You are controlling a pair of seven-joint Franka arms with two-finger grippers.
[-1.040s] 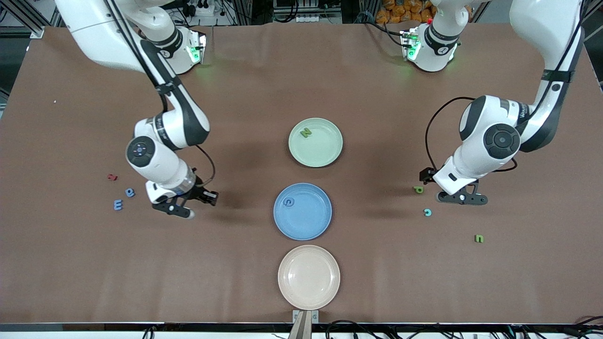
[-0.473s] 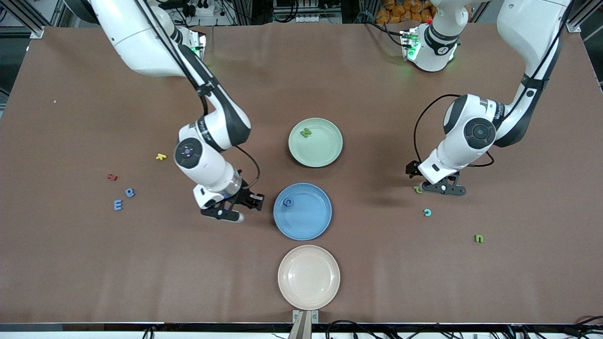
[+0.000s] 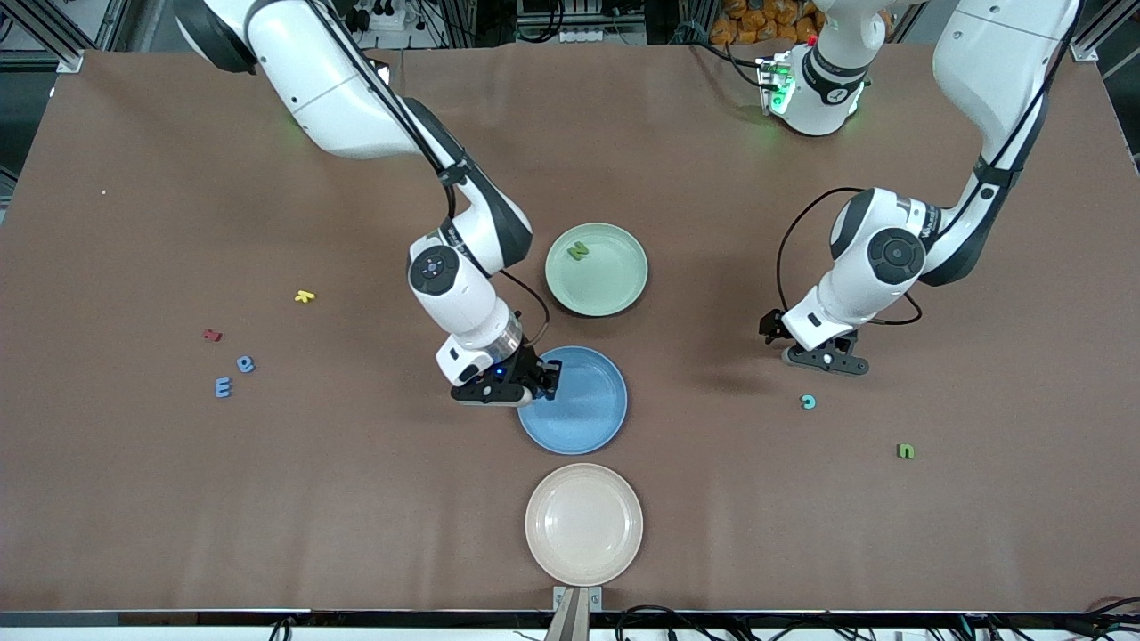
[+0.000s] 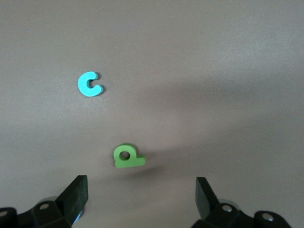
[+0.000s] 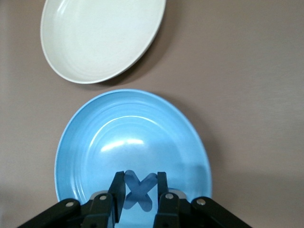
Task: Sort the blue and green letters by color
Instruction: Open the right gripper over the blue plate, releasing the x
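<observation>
A blue X letter point(image 5: 139, 191) is pinched between the closed fingers of the right gripper point(image 3: 521, 389) over the rim of the blue plate point(image 3: 583, 418). A green P point(image 4: 128, 156) is seen on the table below the wide-open left gripper point(image 3: 824, 358), with a teal C point(image 3: 808, 401) near it. A green N point(image 3: 580, 252) is held by the green plate point(image 3: 614, 285); the beige plate point(image 3: 583, 523) lies nearest the front camera.

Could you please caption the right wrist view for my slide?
Right gripper, shut on a blue letter X, over the blue plate, cream plate alongside.
</observation>
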